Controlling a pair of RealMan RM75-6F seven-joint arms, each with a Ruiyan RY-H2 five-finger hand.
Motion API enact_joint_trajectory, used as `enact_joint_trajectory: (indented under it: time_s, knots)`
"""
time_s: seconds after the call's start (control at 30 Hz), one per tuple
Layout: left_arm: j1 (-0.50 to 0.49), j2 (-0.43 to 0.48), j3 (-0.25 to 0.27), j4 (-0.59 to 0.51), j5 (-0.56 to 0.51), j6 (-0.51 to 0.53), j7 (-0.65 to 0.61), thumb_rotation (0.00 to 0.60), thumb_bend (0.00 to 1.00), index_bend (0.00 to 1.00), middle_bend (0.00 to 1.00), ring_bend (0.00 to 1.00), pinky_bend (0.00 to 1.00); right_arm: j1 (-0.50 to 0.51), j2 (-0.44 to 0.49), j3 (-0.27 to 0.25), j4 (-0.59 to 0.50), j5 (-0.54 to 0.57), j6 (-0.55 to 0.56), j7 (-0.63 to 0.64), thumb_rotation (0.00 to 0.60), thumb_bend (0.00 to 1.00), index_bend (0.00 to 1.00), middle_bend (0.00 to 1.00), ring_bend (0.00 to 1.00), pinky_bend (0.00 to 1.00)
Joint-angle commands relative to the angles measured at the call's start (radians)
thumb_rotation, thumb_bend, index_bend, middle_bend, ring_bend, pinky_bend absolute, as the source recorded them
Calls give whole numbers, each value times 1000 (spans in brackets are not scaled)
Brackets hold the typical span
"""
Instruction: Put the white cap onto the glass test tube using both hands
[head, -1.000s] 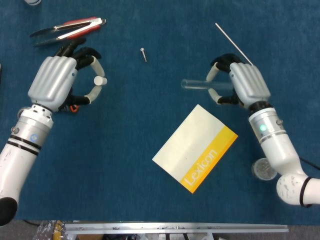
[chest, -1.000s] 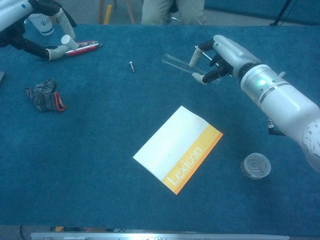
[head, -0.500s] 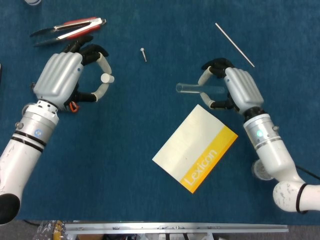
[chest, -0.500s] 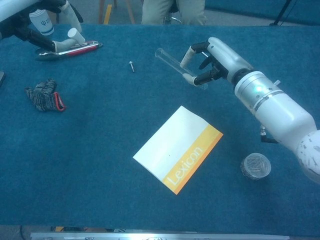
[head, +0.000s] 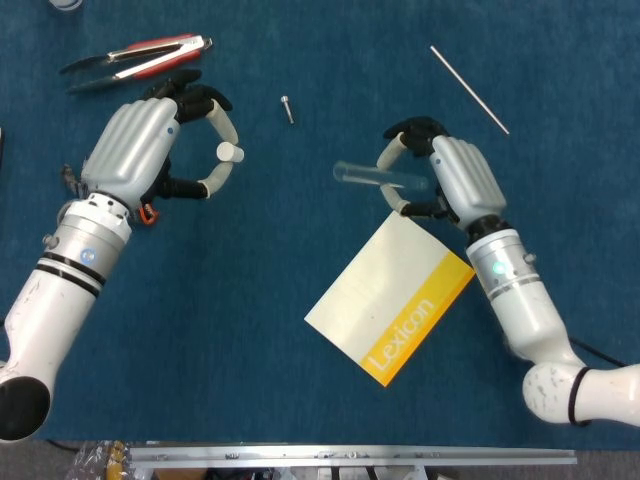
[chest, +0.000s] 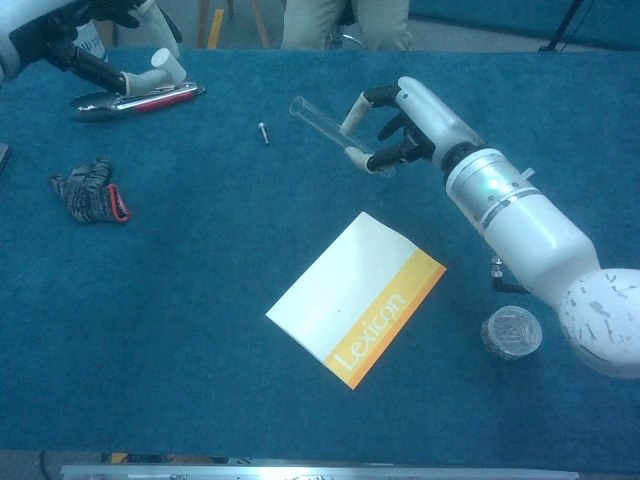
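My left hand (head: 145, 150) (chest: 95, 40) pinches the small white cap (head: 230, 153) (chest: 162, 64) between thumb and a finger, held above the blue table at the left. My right hand (head: 445, 180) (chest: 405, 115) grips the clear glass test tube (head: 365, 174) (chest: 318, 118), which lies roughly level with its open end pointing left toward the cap. A gap of bare table separates cap and tube mouth.
A white and yellow Lexicon booklet (head: 390, 295) lies just below the right hand. Red-handled tongs (head: 135, 58), a small screw (head: 287, 108), a thin metal rod (head: 470, 88), a dark glove (chest: 90, 188) and a clear round tub of small metal pins or clips lie around.
Both hands have moved inward toward each other. The cap shifted right and the tube shifted left, so the gap between them has narrowed.
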Motion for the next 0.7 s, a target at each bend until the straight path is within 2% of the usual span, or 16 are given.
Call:
enact_joint_trajectory:
  time_s: [0.03, 0.37, 0.7]
  knots:
    - [-12, -3, -6, -9, -26, -3, -4, 600, 387, 556, 289, 91, 95, 10, -15, 11, 9, 14, 7, -10, 600, 408, 667, 304, 149, 319]
    - [-36, -24, -18, -15, -81, 18, -14, 600, 387, 556, 289, 90, 95, 49, -67, 42, 29, 54, 15, -42, 600, 407, 667, 304, 149, 319]
    - [-47, -50, -11, -16, -89, 49, -2, 599, 392, 556, 289, 91, 95, 85, -107, 68, 42, 81, 23, -70, 600, 407, 667, 304, 149, 319]
